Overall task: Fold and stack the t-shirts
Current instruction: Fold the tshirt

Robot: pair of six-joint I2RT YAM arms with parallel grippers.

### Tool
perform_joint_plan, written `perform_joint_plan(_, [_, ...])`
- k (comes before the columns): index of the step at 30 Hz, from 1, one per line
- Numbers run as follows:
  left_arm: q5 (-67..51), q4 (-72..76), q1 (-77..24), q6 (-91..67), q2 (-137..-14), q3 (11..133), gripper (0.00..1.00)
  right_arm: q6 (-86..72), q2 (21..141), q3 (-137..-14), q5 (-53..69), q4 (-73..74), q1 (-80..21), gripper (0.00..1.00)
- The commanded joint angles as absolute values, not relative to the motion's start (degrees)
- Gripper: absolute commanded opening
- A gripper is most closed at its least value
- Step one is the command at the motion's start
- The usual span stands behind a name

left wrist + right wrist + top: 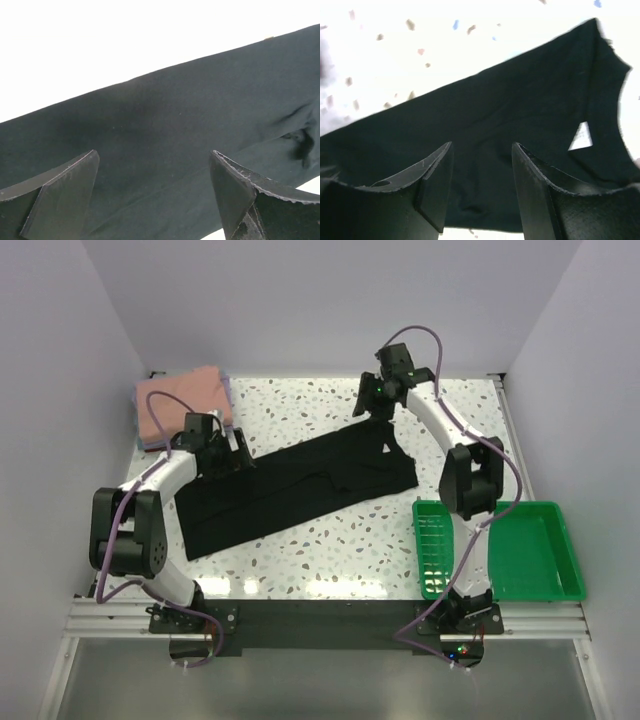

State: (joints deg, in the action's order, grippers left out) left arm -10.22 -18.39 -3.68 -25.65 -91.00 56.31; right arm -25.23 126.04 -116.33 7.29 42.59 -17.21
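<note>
The black t-shirt point(300, 490) is lying spread out flat and running diagonally. The left gripper point(228, 452) sits over the shirt's far left end with its fingers point(60, 192) spread wide and just cloth below them. The right gripper point(372, 400) is at the shirt's far right corner, fingers point(432, 185) apart too, not pinching anything. A white tag point(581, 136) shows near the collar. The folded stack point(183, 405), salmon-pink on top, sits just past the shirt's left end. The green tray point(540, 550) is off the shirt's near right.

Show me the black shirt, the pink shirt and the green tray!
black shirt point(300, 490): top view, middle of the cloth.
pink shirt point(180, 405): top view, top of the folded pile.
green tray point(530, 560): top view, its bare floor.
</note>
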Motion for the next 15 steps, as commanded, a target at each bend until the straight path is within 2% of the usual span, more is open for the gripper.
perform_joint_plan(1, [-12.83, -16.88, -3.60, -23.73, -92.90, 57.13, 0.96, -24.43, 120.94, -110.59, 10.90, 40.16, -21.00, 0.54])
perform_joint_plan(9, [-13.27, -16.35, -3.52, -21.10, -93.96, 55.20, 0.96, -30.23, 120.94, -100.38, 11.60, 37.88, -28.47, 0.35])
perform_joint_plan(15, [-12.31, -17.14, -3.52, -20.39, -93.43, 52.91, 0.96, -31.38, 123.04, -98.26, 10.20, 38.94, -30.50, 0.30])
